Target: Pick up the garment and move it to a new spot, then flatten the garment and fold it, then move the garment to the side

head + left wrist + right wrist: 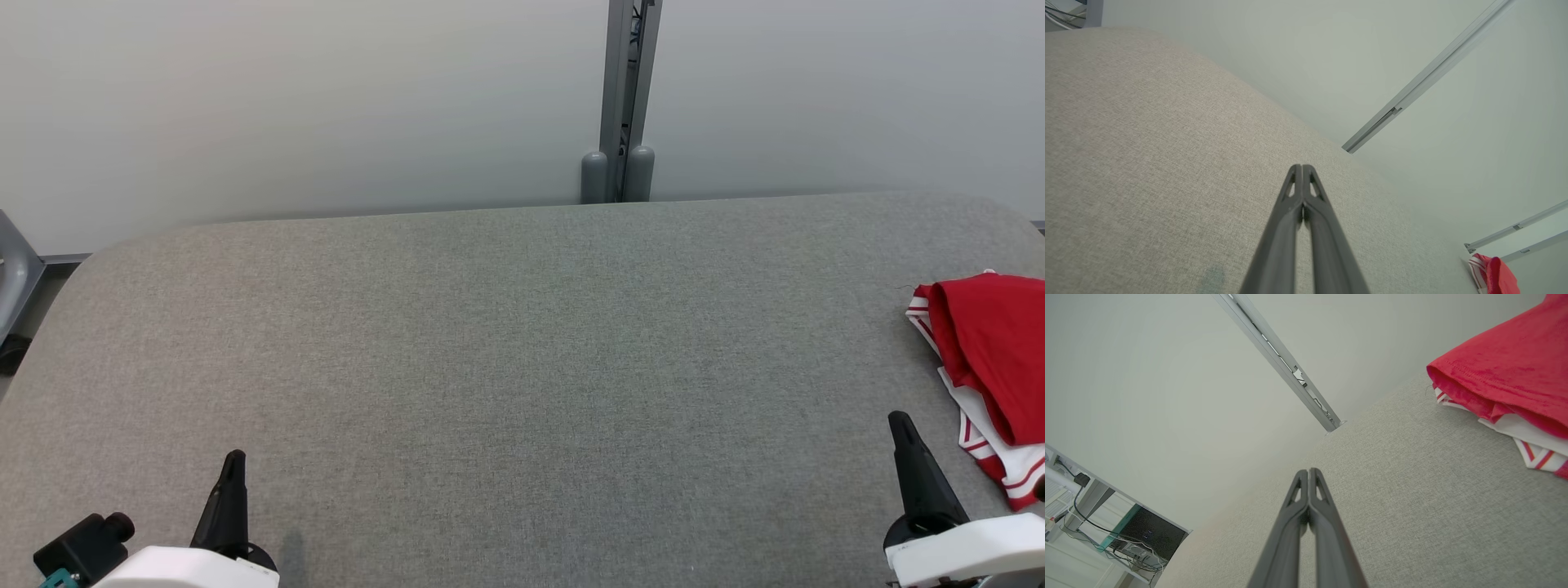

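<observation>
Grey cloth covers the table (522, 367). At lower left the left gripper (234, 459) has its fingers pressed together, empty; the right gripper (901, 421), likewise closed and empty, is far nearer the red-and-white garment (992, 351), folded just to its right along the table's right edge

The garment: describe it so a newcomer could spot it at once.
Start from the wide grey fabric table and follow it to the right side. There, just right of the right gripper, lies the garment in a folded stack. It is bright red with white, red-striped trim, against plain grey all around.
</observation>
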Motion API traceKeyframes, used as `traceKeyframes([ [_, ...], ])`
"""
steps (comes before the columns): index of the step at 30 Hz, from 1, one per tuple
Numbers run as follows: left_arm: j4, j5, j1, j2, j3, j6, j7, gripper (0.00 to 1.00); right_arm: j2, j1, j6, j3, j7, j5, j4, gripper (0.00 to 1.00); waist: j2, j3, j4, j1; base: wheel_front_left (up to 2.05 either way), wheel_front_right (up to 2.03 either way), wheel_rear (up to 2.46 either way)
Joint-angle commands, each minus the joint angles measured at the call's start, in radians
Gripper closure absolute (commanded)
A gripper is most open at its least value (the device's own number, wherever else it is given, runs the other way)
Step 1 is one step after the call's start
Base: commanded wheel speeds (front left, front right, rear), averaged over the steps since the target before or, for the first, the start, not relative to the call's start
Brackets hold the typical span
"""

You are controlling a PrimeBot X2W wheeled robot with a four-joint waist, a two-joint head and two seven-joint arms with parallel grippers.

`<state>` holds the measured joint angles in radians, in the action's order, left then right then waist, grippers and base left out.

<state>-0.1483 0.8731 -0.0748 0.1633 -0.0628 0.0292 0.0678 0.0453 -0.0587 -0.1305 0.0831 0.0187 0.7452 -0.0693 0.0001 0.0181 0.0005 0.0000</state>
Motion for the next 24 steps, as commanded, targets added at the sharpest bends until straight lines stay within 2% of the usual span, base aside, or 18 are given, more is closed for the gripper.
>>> traceKeyframes([
  [1, 0.007, 0.032, 0.031, 0.003, 0.014, -0.009, -0.006, 1.00, 0.011, 0.029, 0.000, 0.004, 0.005, 0.039, 0.005, 1.00, -0.0001, 0.000, 0.000, 0.0000, 0.00, 0.00, 0.00],
  [24, -0.029, 0.287, 0.087, -0.033, 0.068, -0.064, -0.065, 1.00, 0.012, 0.081, 0.000, 0.012, 0.035, 0.333, -0.058, 1.00, -0.0001, -0.006, 0.000, 0.0000, 0.00, 0.00, 0.00],
])
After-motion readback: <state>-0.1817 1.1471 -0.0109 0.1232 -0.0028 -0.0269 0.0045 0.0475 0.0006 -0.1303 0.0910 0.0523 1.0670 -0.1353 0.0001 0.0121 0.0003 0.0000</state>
